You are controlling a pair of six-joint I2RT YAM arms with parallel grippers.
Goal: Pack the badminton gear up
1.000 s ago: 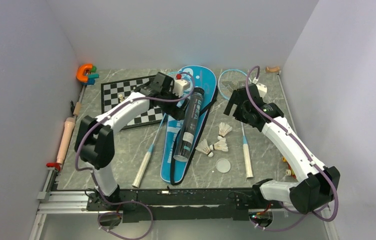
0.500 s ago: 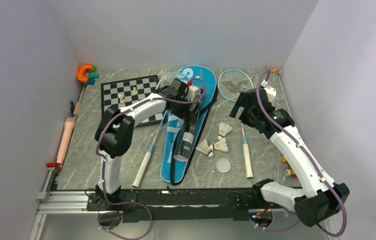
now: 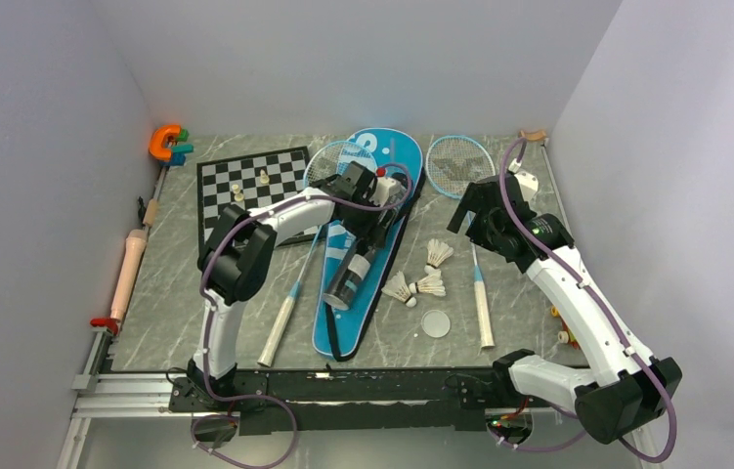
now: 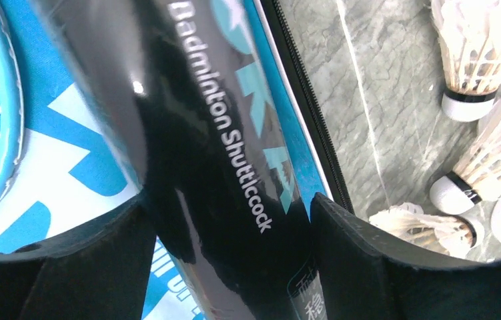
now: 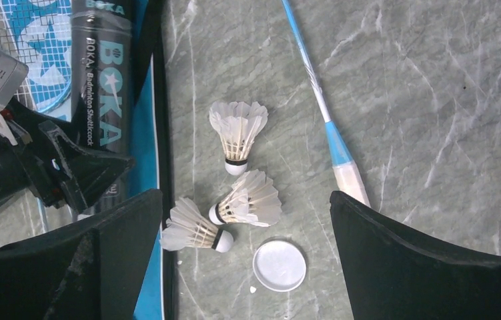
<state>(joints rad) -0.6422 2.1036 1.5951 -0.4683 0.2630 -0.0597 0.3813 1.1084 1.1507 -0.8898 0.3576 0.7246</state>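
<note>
The long black tube (image 3: 348,274) lies slantwise on the blue racket-shaped bag (image 3: 328,327). My left gripper (image 3: 367,220) is closing on the tube (image 4: 221,133), one finger (image 4: 361,260) at each side. One racket (image 3: 338,156) lies partly on the bag, the other racket (image 3: 453,161) lies to the right. Three white shuttlecocks (image 3: 438,254) (image 3: 431,285) (image 3: 399,288) rest on the table between bag and right racket. My right gripper (image 5: 245,197) hovers open above the shuttlecocks (image 5: 237,133), holding nothing.
A round clear lid (image 3: 435,323) lies near the shuttlecocks. The chessboard (image 3: 245,186) with small pieces sits back left, the orange clamp (image 3: 167,142) in the back-left corner. A beige rod (image 3: 128,269) lies along the left wall. Small objects (image 3: 558,322) sit at the right edge.
My left gripper moved right and down over the tube and began closing on it; the tube's near end swung left. My right arm shifted slightly right, then held still.
</note>
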